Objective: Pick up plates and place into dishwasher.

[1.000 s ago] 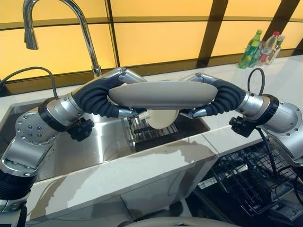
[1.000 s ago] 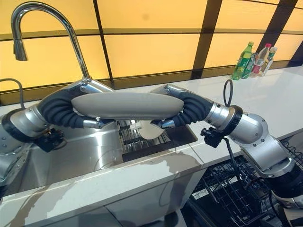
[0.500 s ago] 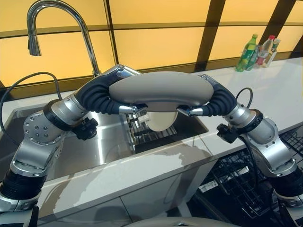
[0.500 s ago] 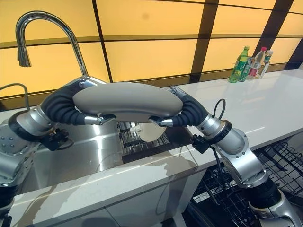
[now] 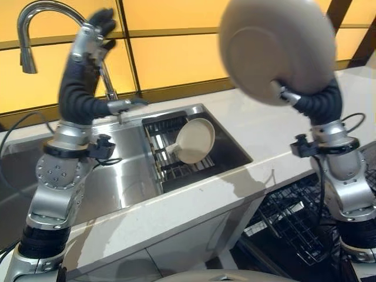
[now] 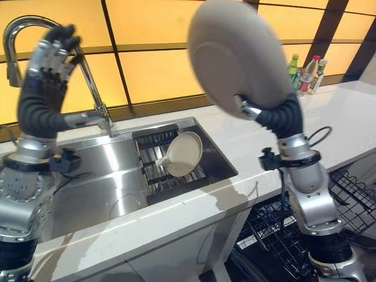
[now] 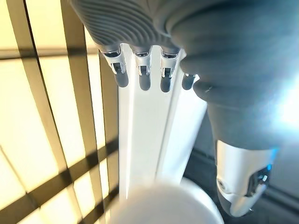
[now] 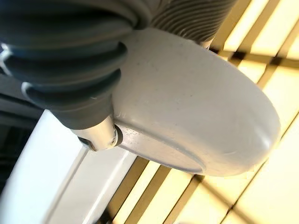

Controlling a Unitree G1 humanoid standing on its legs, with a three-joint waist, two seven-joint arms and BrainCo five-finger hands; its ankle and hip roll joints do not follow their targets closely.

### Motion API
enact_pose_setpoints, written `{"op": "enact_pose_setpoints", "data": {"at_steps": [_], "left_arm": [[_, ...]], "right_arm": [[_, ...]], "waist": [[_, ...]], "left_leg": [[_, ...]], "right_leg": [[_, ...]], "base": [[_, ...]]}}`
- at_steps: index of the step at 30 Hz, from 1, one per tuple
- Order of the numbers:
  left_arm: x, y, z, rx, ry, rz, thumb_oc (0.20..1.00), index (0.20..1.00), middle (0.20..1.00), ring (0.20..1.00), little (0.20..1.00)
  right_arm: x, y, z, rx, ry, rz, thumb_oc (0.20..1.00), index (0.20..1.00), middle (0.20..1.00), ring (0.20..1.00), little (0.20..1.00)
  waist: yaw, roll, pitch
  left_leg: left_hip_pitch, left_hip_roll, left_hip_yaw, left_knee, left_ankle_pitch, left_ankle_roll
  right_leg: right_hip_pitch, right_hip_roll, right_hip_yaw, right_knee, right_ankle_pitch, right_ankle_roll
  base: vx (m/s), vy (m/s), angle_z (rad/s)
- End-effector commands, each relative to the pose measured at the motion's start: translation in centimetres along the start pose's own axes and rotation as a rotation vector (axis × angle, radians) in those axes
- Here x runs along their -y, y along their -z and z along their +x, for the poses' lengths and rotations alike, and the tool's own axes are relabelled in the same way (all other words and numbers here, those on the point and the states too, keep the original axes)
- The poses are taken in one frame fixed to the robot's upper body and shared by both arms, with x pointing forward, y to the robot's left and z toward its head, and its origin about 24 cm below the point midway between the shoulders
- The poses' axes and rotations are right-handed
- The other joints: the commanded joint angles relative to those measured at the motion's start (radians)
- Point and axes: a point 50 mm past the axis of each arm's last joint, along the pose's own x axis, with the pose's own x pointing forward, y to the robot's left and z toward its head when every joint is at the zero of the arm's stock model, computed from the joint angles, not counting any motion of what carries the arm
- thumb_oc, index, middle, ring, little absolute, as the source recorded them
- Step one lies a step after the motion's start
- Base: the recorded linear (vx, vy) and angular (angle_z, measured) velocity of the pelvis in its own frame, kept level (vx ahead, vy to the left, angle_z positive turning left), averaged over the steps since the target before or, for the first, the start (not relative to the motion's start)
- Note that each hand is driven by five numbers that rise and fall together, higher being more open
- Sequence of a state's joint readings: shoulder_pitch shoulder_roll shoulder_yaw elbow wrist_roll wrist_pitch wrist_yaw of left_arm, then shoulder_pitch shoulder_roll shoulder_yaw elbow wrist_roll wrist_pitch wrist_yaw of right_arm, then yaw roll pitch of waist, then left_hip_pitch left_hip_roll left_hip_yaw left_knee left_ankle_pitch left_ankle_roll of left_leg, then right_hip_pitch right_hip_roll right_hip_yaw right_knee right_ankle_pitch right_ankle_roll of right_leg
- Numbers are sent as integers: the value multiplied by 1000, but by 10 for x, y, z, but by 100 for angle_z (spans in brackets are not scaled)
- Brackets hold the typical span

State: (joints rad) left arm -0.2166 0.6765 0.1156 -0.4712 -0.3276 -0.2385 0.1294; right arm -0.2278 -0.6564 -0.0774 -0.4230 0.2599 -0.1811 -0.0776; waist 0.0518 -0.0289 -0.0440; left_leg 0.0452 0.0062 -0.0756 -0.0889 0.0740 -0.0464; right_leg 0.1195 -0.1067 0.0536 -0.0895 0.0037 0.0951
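Observation:
A large grey plate [image 5: 276, 50] is held high above the counter, tilted so its underside faces me. My right hand [image 6: 267, 116] grips it from below, with the thumb [image 8: 96, 135] pressed on the plate's underside [image 8: 187, 112]; the fingers are hidden behind it. My left hand [image 5: 88, 41] is raised beside the faucet [image 5: 32, 14], its fingers [image 7: 140, 70] straight and holding nothing. A second, cream plate [image 5: 195, 140] leans upright in the wire rack [image 5: 167, 155] inside the sink.
The steel sink [image 5: 117, 176] lies left of the rack, behind the white counter edge [image 5: 176, 205]. The black dishwasher rack [image 5: 294, 217] stands open at the lower right. Bottles [image 6: 302, 73] stand at the counter's far right.
Both hands held the grey plate flat over the sink. The left hand has let go and risen by the faucet; the right hand has lifted the plate up and right, tilting it.

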Motion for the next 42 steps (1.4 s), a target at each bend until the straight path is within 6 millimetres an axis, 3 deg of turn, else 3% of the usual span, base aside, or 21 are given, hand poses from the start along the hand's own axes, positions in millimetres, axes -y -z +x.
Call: {"op": "enact_pose_setpoints", "data": {"at_steps": [1, 8, 17, 21, 25, 31, 34, 37, 42], "left_arm": [[-17, 3, 1, 30, -106, 38, 1000, 1000, 1000, 1000, 1000], [-34, 3, -12, 5, -172, 58, 1000, 1000, 1000, 1000, 1000], [-75, 7, -35, -114, -336, 118, 1000, 1000, 1000, 1000, 1000], [-85, 10, -36, -137, -394, 160, 1000, 1000, 1000, 1000, 1000], [-96, 7, -42, -139, -442, 184, 1000, 1000, 1000, 1000, 1000], [-92, 13, -38, -115, -476, 170, 1000, 1000, 1000, 1000, 1000], [-88, 10, -26, -65, -463, 160, 1000, 1000, 1000, 1000, 1000], [-84, 6, -10, -33, -437, 163, 1000, 1000, 1000, 1000, 1000], [-79, 8, 4, -36, -385, 186, 1000, 1000, 1000, 1000, 1000]], "right_arm": [[21, -16, 3, 66, 66, -97, 200, 200, 200, 200, 200], [51, 7, -21, -154, 153, -299, 200, 200, 200, 200, 200], [94, 38, -79, -526, 296, -525, 200, 200, 200, 200, 200], [101, 53, -96, -642, 322, -529, 200, 200, 200, 200, 200], [108, 63, -113, -775, 288, -666, 200, 200, 200, 200, 200], [102, 93, -119, -928, 234, -655, 200, 200, 200, 200, 200], [94, 108, -116, -994, 156, -613, 200, 200, 200, 200, 200], [90, 122, -114, -1057, 45, -579, 200, 200, 200, 200, 200], [68, 133, -115, -1037, -128, -379, 200, 200, 200, 200, 200]], "waist": [[-7, 8, -16], [-39, 6, -8], [-119, 8, 35], [-148, 15, 71], [-156, 17, 98], [-136, 28, 163], [-118, 26, 206], [-100, 13, 238], [-60, -21, 257]], "left_leg": [[34, -43, -30, 26, -94, 74], [40, -43, 3, 31, -103, 79], [45, -47, 75, 48, -127, 105], [36, -53, 113, 65, -135, 111], [8, -66, 145, 97, -145, 115], [-110, -81, 158, 172, -149, 110], [-168, -80, 148, 191, -138, 104], [-212, -72, 138, 237, -142, 95], [-241, -49, 100, 270, -141, 77]], "right_leg": [[-52, 23, -74, 72, 0, -25], [-63, 19, -45, 82, 3, -20], [-129, 23, 42, 150, 12, -5], [-160, 21, 78, 161, 25, 7], [-186, 10, 100, 153, 44, 20], [-258, 0, 106, 153, 65, 25], [-280, 2, 100, 145, 71, 20], [-290, 6, 78, 150, 73, 14], [-262, 24, 24, 136, 69, 0]], "base": [[20, 50, -16], [32, 55, -15], [40, 37, -26], [31, 1, -45], [3, -55, -40], [-127, -107, -17], [-164, -175, -12], [-81, -283, 6], [69, -321, 16]]}}
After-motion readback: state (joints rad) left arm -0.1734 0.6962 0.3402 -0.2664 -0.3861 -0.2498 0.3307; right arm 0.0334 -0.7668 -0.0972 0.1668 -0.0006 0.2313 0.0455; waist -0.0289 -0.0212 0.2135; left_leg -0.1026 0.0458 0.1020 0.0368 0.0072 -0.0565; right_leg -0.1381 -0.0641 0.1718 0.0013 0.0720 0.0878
